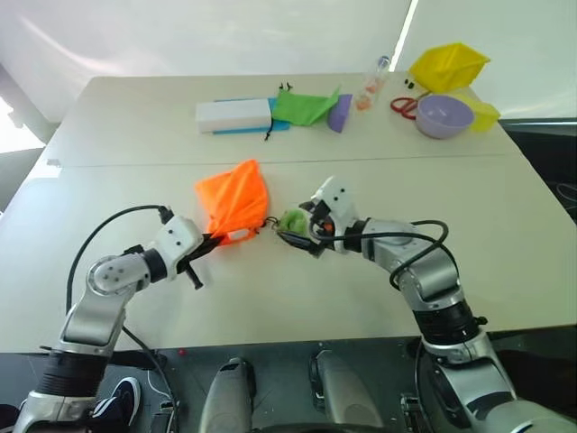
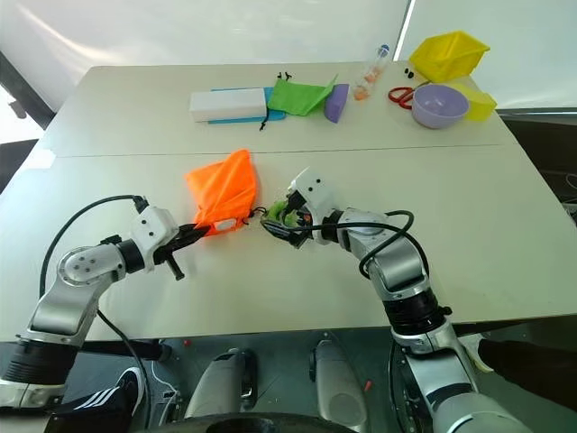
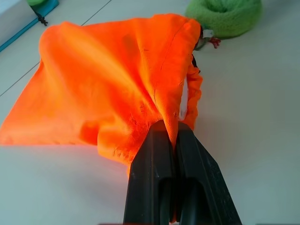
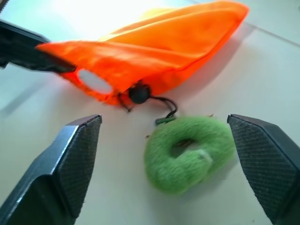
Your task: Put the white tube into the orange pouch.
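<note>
The orange pouch (image 1: 234, 197) lies crumpled mid-table, its mouth toward me. My left gripper (image 3: 169, 131) is shut on the fabric at the mouth's rim; it also shows as black fingers (image 4: 23, 51) in the right wrist view. A white end, seemingly the white tube (image 4: 93, 80), shows inside the pouch's mouth. The black cord runs from a black stopper (image 4: 139, 93) to the fuzzy green coil (image 4: 187, 150) on the table. My right gripper (image 1: 302, 230) hangs open just right of the pouch, over the green coil, with nothing between its fingers.
Along the far side stand a white box (image 1: 233, 115) on something blue, a green cloth pouch (image 1: 305, 106), a clear bottle (image 1: 372, 86), red scissors (image 1: 403, 105), a purple bowl (image 1: 444, 115) and yellow containers (image 1: 448, 65).
</note>
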